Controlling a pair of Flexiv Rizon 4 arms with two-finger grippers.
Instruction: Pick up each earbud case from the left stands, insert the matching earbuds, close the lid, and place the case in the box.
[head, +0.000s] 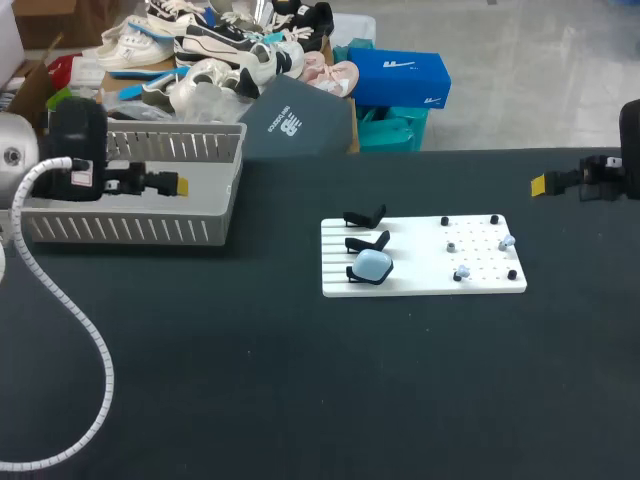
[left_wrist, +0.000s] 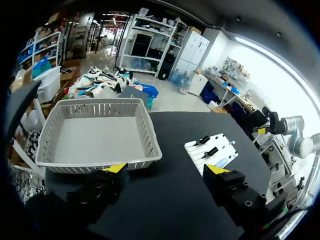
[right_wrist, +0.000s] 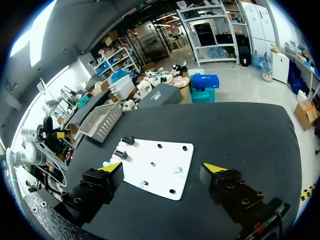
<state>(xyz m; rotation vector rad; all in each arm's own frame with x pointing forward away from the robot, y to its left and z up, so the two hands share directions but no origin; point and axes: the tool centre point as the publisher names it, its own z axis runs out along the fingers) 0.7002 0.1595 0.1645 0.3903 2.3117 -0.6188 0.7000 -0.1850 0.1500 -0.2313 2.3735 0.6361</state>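
Pale-blue earbud case (head: 373, 266) is sitting unpicked on the lowest stand of the white board (head: 420, 285) at centre frame, earbuds (head: 507, 241) are lying loose at the board's right, grey box (head: 130, 230) at upper left is showing no case, and left claw (left_wrist: 166, 169) and right claw (right_wrist: 162, 166) are hanging wide open, gripping nothing.

One earbud case (head: 374, 265), pale blue and rounded, sits on the nearest of three black stands (head: 368, 241) lined along the white board's (head: 420, 286) left edge. Two pale blue earbuds (head: 507, 241) lie on the board's right half, well apart from each other. The grey slatted box (head: 130, 231) stands upright at the desk's far-left edge.
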